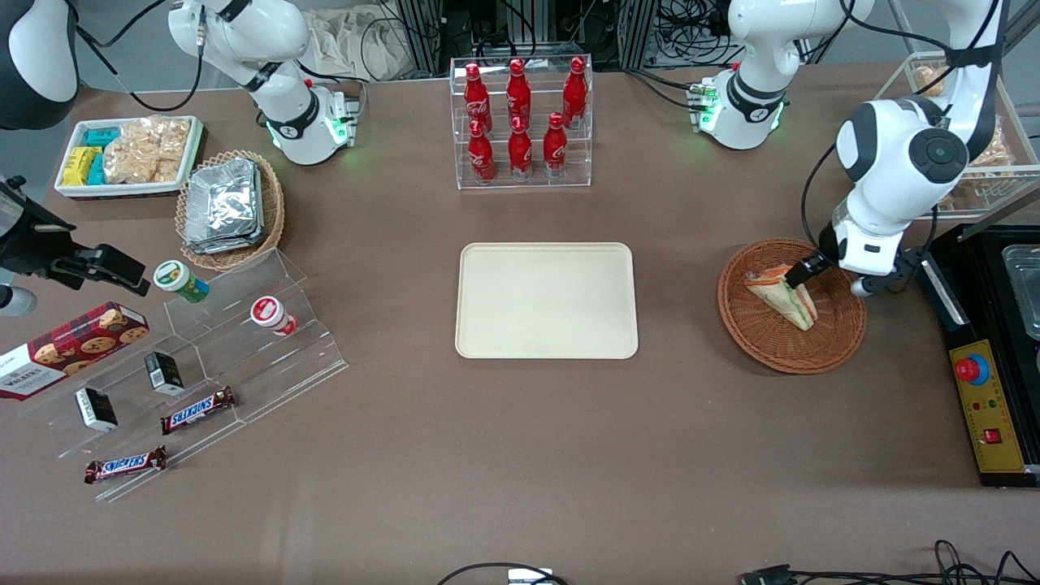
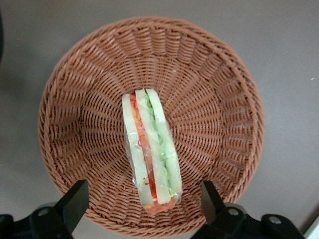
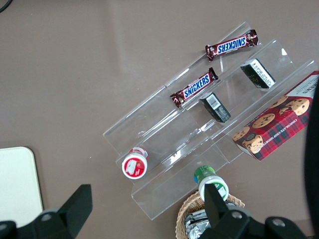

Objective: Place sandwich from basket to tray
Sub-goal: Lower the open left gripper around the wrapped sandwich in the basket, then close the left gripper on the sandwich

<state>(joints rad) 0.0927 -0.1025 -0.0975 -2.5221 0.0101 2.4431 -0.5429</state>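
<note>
Wrist view: end effector spread wide, fingers either side of sandwich, gripping nothing. Sandwich lies on edge in basket. Front view: forearm bent down over basket; tray at 9 o'clock on bench.

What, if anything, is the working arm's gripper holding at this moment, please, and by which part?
Nothing is held. The gripper hangs open above the basket, its fingers apart on either side of the sandwich, not touching it.
</note>
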